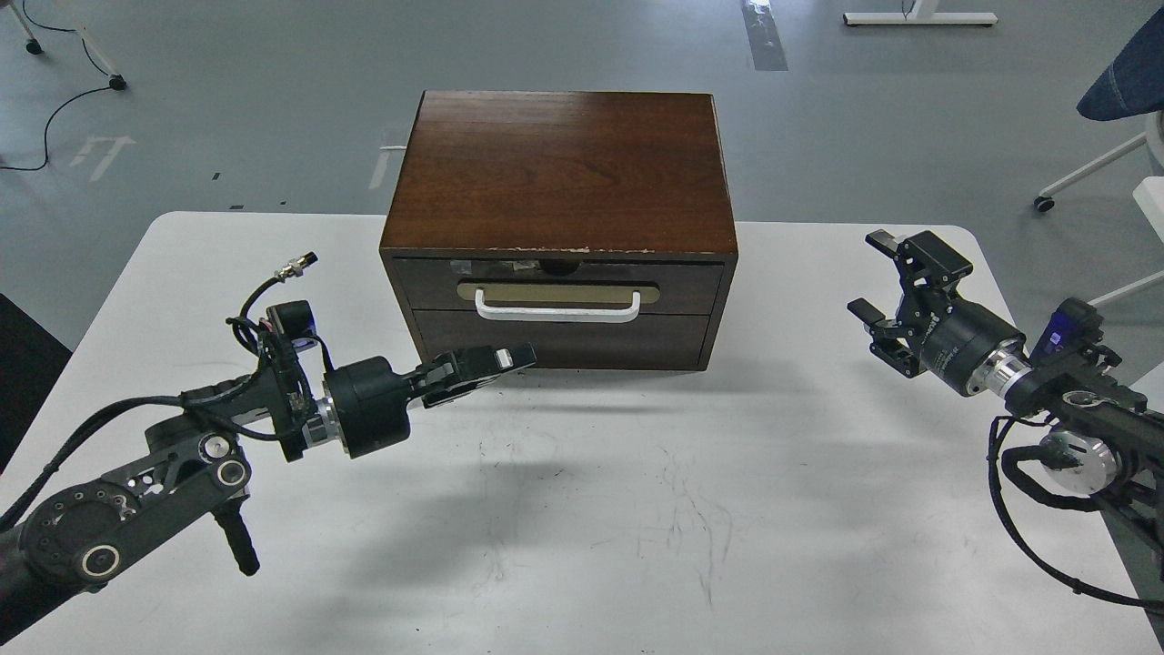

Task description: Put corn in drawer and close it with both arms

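The dark brown drawer (555, 284) sits pushed flush into its wooden cabinet (561, 168) at the table's back middle; its white bar handle (556, 313) faces me. The corn is out of view. My left gripper (514, 358) is shut and empty, its tip low in front of the cabinet's lower left corner, just clear of the plain panel. My right gripper (875, 277) is open and empty, held above the table well to the right of the cabinet.
The white table (582, 509) runs from the cabinet to the front edge, with scuff marks in the middle. A chair (1123, 82) and its wheeled base stand on the grey floor at the back right. Cables lie on the floor at the back left.
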